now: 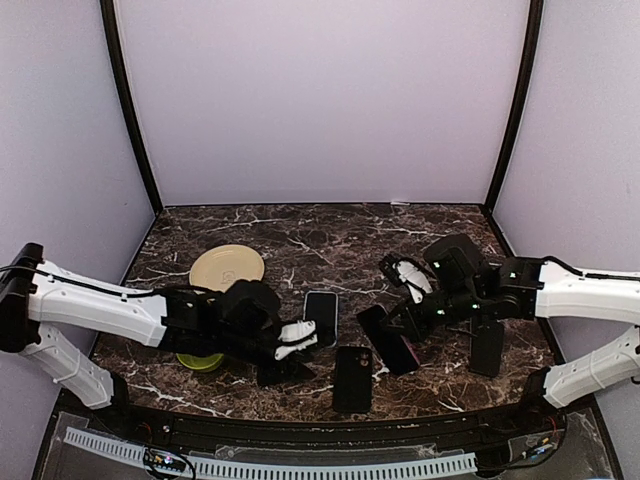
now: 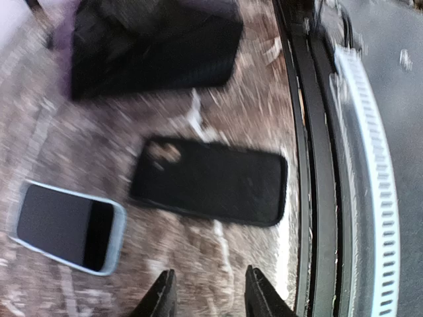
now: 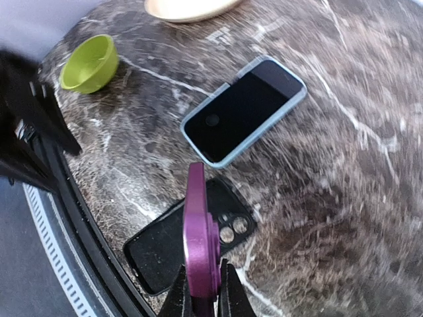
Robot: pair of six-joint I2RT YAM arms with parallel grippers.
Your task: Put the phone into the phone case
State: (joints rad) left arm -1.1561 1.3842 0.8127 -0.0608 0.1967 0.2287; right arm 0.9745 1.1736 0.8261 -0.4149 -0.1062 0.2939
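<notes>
At the left of the tabletop, a green bowl sits under the left arm, out of the way. The left fingers stand parted with nothing between them, close to the blue-edged phone, which lies flat with its screen up. Toward the middle, near the front edge, the black case lies flat. It looks empty, since marble seems to show through its camera cut-out, but I cannot tell whether its open side faces up. Right of it, the right fingers are clenched on the purple phone, held on edge near the case's camera end and apparently lifted off the surface. It is a thin slab, purple along the rim and dark on its face in the overhead view.

The step in hand looks like bringing this phone down to the case. To do it well, I would turn the slab flat and match its camera corner to the cut-out. Then I would seat one short end first and press the rest in. The free left fingers could pin the case, which is probably light and may skid on polished marble.
</notes>
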